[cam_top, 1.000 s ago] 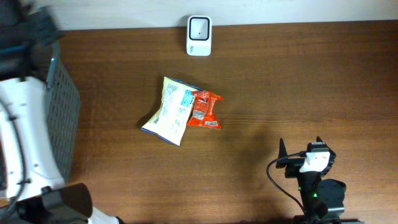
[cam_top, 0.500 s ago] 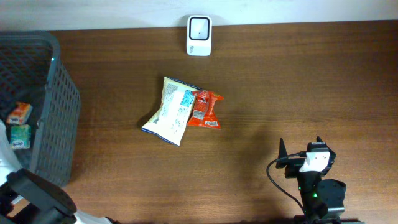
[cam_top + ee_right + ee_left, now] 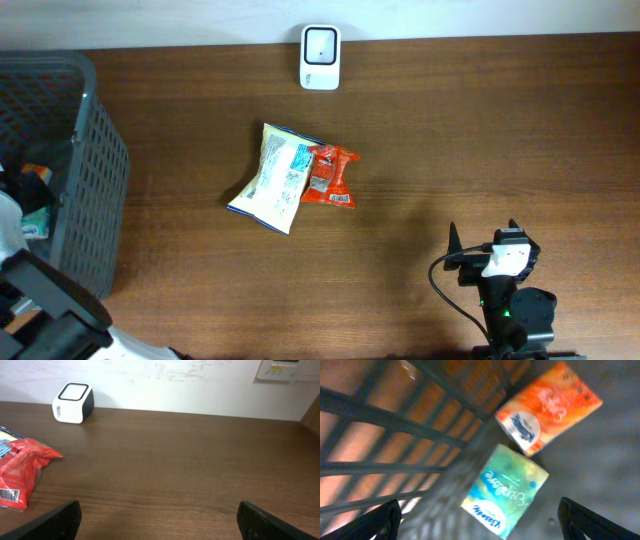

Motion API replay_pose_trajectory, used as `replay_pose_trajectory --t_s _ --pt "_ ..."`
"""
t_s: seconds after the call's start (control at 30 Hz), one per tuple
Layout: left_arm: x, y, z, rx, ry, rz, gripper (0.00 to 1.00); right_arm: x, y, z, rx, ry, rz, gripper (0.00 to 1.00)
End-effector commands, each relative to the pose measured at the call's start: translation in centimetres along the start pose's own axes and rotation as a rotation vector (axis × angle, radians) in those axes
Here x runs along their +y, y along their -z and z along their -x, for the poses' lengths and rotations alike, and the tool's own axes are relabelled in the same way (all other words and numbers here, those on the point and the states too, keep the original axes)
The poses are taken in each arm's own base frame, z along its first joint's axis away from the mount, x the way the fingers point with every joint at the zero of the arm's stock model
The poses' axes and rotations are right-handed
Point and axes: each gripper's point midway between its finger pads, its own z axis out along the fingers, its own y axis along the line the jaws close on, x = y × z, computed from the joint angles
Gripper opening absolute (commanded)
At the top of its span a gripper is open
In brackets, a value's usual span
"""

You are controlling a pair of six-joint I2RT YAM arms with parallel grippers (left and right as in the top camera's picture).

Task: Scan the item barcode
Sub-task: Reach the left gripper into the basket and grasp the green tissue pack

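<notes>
Desk (image 3: 450, 150): scanner (image 3: 320, 58) at far edge; my left hand (image 3: 480, 520) wide over boxes (image 3: 505, 490) in basket (image 3: 100, 190), likely picking; right hand (image 3: 160, 520) wide, parked.

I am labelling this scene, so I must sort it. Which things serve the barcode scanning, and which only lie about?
For the job: small white box-shaped scanner; red plastic snack packet, barcode showing; pale yellow snack bag touching it.
Also for the job: grey plastic mesh basket; orange rectangular packet and green rectangular packet inside it.
</notes>
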Motion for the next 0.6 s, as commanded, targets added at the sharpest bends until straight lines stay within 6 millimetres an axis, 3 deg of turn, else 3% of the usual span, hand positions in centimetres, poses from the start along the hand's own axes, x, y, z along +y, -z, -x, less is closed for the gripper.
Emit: replay_pose_trajectory --t_s 0.0,0.07,0.17,0.4,0.57 --pt "-1.4 -2.3 -2.1 0.072 -0.051 -0.048 0.95 0.1 0.0 -0.3 0.011 -0.002 0.002 0.99" --pt "-1.8 -2.8 -3.0 0.108 -0.058 -0.060 0.85 0.1 0.0 -0.3 0.011 -0.002 0.002 0.98" --pt "-2.3 -3.7 -4.2 0.152 -0.063 -0.067 0.79 0.1 0.0 -0.3 0.011 -0.002 0.002 0.98" --pt "-3.1 -6.1 -5.1 0.178 -0.075 -0.072 0.82 0.1 0.0 -0.3 0.011 -0.002 0.002 0.98" --pt "-3.6 -7.3 -6.3 0.216 -0.084 -0.080 0.78 0.1 0.0 -0.3 0.011 -0.002 0.002 0.98"
